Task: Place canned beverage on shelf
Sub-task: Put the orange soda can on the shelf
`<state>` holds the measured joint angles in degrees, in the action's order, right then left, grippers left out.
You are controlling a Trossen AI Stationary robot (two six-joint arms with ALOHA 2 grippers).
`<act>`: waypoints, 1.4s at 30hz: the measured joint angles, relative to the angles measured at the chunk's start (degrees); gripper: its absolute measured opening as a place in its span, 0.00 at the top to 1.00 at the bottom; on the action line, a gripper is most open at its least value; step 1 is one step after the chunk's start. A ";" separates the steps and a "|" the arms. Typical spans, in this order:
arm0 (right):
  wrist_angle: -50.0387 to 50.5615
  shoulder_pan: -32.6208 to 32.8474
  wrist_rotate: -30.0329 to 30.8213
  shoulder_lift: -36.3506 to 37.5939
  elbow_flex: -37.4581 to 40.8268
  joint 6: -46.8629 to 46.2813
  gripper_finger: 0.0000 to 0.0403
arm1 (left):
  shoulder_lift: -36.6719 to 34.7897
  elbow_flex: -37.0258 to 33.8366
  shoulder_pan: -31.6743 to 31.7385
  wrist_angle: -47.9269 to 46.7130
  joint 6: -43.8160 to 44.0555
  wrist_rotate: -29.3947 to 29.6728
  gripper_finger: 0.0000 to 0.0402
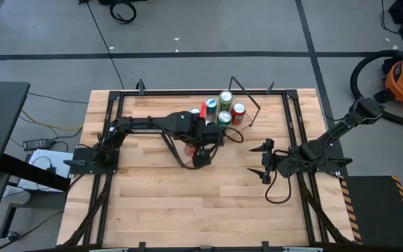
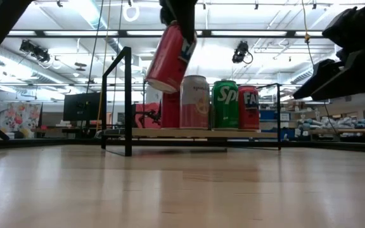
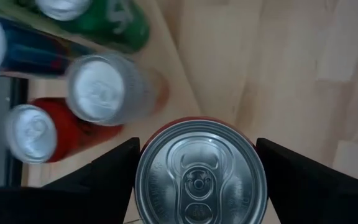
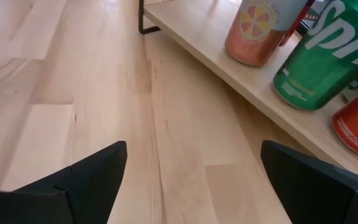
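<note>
My left gripper (image 1: 203,148) is shut on a red can (image 2: 170,54), held in the air just in front of the shelf. The shelf (image 2: 258,133) is a light-wood board with black rod frames at its ends, and its bare board also shows in the right wrist view (image 4: 197,31). Several cans stand upright on it, among them a pink one (image 2: 194,101), a green one (image 2: 225,104) and a red one (image 2: 248,107). My right gripper (image 1: 263,161) is open and empty at the table's right, its fingers pointing toward the shelf. My left gripper pinches the red can's side wall just below its top rim (image 3: 143,177) between its two fingers (image 3: 114,168). The fingers come from above and point down. The can hangs below them, tilted, its bottom (image 2: 160,82) clear of the table and higher than the shelf board.
The shelf's black rod frame (image 2: 127,101) stands upright at its end near the held can. Black rails (image 1: 110,126) run along the table's left and right sides. Bare tabletop (image 1: 187,203) lies toward the near edge.
</note>
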<state>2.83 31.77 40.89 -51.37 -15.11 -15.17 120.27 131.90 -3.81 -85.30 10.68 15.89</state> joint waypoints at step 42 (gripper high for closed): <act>-5.81 -0.07 -1.56 0.00 2.40 0.40 0.05 | -31.13 -49.59 7.81 30.65 -4.42 3.50 0.24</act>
<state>-2.99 31.70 39.33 -51.37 -12.71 -14.77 89.13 82.31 4.01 -54.65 6.26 19.39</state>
